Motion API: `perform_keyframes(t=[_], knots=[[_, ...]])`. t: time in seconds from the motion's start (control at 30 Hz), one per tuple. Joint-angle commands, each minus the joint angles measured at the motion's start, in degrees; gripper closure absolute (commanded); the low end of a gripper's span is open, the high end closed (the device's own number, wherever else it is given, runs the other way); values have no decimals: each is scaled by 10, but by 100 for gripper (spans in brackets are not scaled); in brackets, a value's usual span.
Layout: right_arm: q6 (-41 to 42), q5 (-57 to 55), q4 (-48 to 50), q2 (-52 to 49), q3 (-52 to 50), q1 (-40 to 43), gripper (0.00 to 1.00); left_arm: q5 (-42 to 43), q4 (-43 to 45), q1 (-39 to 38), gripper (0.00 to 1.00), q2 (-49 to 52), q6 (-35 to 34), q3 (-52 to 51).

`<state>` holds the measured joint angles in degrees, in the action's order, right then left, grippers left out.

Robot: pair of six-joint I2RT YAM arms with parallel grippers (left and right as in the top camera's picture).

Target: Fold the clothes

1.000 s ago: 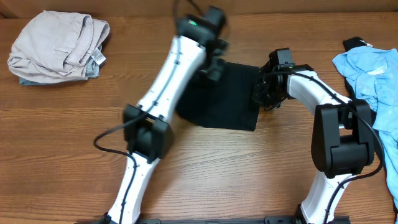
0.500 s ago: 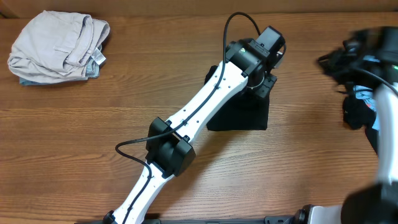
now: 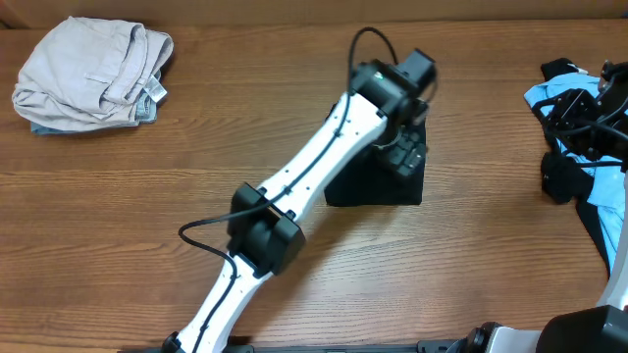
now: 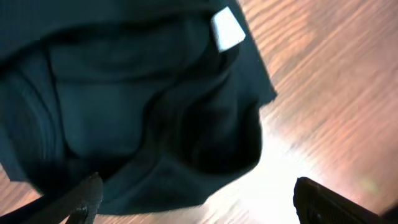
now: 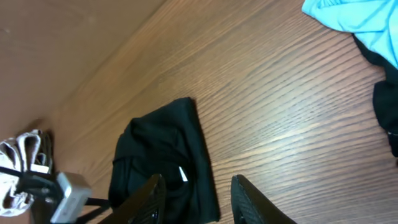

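Folded black garment (image 3: 391,188) at mid-table, both grippers spread and empty.
The left gripper (image 4: 196,186) hangs just over the garment with its dark fingers (image 4: 87,194) set wide apart, gripping nothing; below them the soft matte cloth lies in rounded, layered folds, with a small white tag (image 4: 227,30) near its edge. Around it runs the smooth, grained wooden table (image 3: 147,196). The right gripper (image 5: 196,180) is well off to the right, open too and holding nothing, beside a crumpled light-blue garment (image 3: 546,97). A rumpled beige pile of trousers (image 3: 93,69) sits at the far left corner.
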<state>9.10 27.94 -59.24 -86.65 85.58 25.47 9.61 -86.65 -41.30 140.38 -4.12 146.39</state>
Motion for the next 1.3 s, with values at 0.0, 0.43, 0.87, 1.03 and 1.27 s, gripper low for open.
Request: perform_keyframes(t=[0.0, 0.43, 0.87, 1.03, 1.27], knots=[[-17, -18, -1, 0, -1, 0, 61, 70, -5, 1, 0, -12, 69, -16], [-19, -24, -5, -1, -1, 0, 61, -51, 102, -30, 0, -10, 118, -181], [-19, -24, 4, -2, -1, 0, 61, -291, 142, 26, 0, -10, 88, -309], [-19, -24, 3, -2, -1, 0, 60, -463, 128, 73, 0, -10, 95, -304], [-19, -24, 4, -2, -1, 0, 60, -417, 99, 78, 0, -21, 154, -210]])
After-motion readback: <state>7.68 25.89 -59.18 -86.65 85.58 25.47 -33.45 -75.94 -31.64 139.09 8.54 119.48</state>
